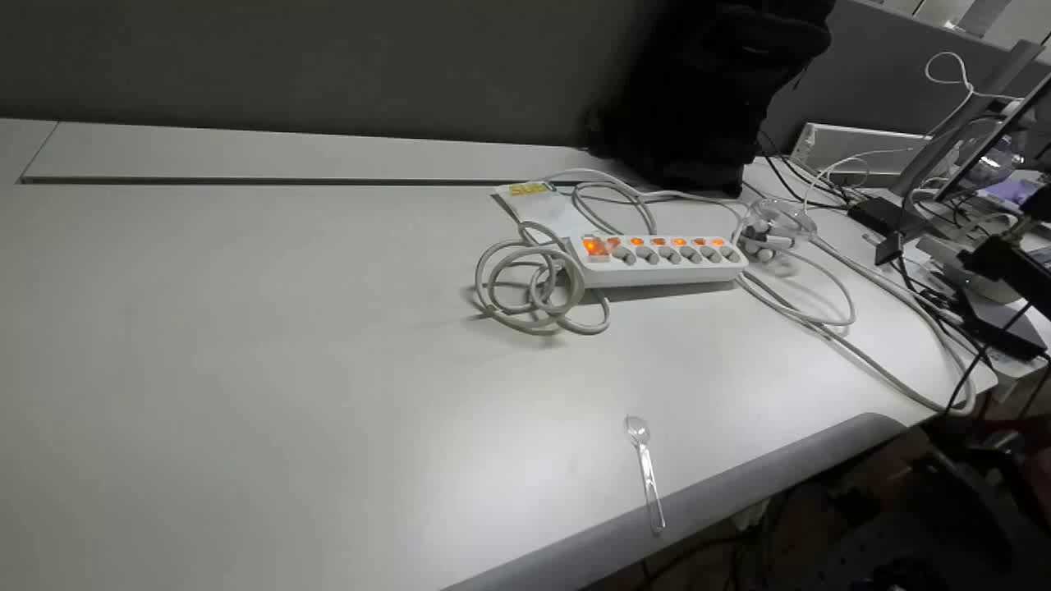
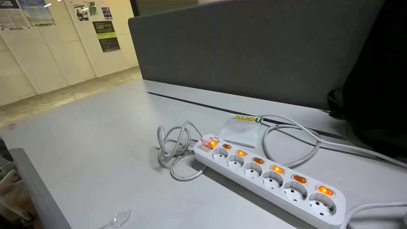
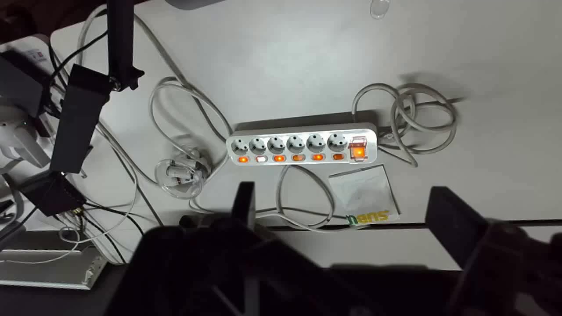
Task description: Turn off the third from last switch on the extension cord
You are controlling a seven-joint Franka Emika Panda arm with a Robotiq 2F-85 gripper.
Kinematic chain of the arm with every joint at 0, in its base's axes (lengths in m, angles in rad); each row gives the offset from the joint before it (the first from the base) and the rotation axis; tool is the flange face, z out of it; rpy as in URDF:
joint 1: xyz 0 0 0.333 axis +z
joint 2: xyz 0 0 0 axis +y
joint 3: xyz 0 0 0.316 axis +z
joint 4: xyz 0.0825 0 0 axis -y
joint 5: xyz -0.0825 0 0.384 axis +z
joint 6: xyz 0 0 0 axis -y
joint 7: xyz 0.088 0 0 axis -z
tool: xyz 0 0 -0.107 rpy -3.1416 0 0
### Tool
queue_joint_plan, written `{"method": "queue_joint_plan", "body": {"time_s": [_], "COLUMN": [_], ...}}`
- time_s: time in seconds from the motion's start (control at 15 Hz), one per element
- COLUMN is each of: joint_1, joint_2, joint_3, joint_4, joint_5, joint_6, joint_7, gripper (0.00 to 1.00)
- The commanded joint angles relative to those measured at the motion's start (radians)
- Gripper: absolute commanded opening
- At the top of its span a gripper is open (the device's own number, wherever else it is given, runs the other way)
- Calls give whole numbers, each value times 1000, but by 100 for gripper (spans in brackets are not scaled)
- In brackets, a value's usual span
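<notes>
The extension cord, a long white power strip, lies on the grey desk; it shows in the wrist view and in both exterior views. Its small orange switches alternate lit and unlit. The third from the end away from the large covered switch is lit, seen in the wrist view and in an exterior view. One switch beside it shows white glare in the wrist view. My gripper is open and empty, its fingers wide apart. Neither exterior view clearly shows it.
A pale coiled cable lies by one end of the strip. A white paper packet, more cable loops and a clear cup lie close by. A clear spoon is near the desk edge. A black backpack stands behind.
</notes>
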Motion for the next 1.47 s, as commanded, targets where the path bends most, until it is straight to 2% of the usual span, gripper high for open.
{"method": "queue_joint_plan", "body": {"time_s": [0.0,0.8,1.07,1.4], "joint_1": [18,18,-21,-58], "joint_2": [3,3,47,232], "joint_3": [-12,-12,-15,-48], "joint_4": [4,4,-14,-1], "joint_5": [-12,-12,-20,-8], "joint_6": [-5,-5,132,248], "joint_7": [11,11,70,48], "gripper": [100,100,100,100]}}
